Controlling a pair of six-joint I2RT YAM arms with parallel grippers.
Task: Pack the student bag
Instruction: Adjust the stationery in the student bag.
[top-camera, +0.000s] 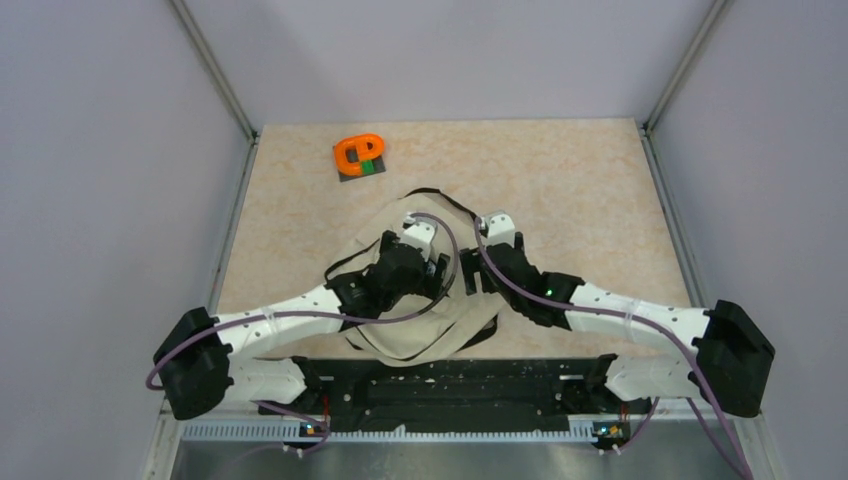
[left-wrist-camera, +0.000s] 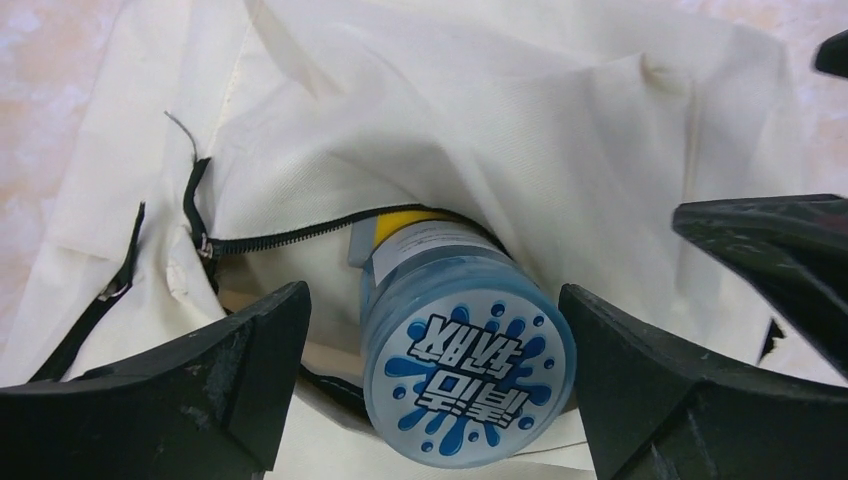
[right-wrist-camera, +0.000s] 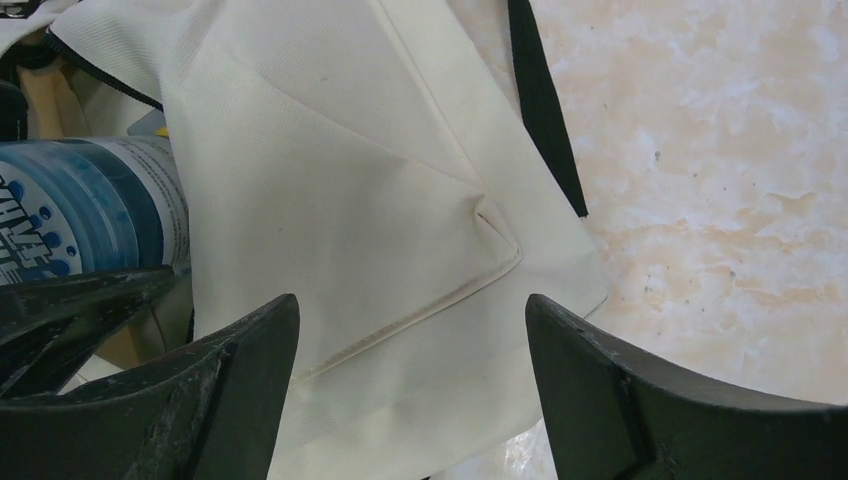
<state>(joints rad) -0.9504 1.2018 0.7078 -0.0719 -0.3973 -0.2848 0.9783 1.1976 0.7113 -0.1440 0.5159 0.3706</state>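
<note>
Lying on beige marbled table (top-camera: 580, 190) w/ grey walls (top-camera: 100, 150) round, student bag (left-wrist-camera: 480, 110), left jaws wide, right jaws wide

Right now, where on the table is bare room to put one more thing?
The far strip of the table, from the orange object to the right edge, is bare, and the strip right of the bag. The near middle is crowded: the left arm and right arm lean over the bag and a bottle.

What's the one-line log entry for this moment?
student bag: open | blue canister: partly inside | left pincer: open, straddling canister | right pincer: open over bag fabric
</note>
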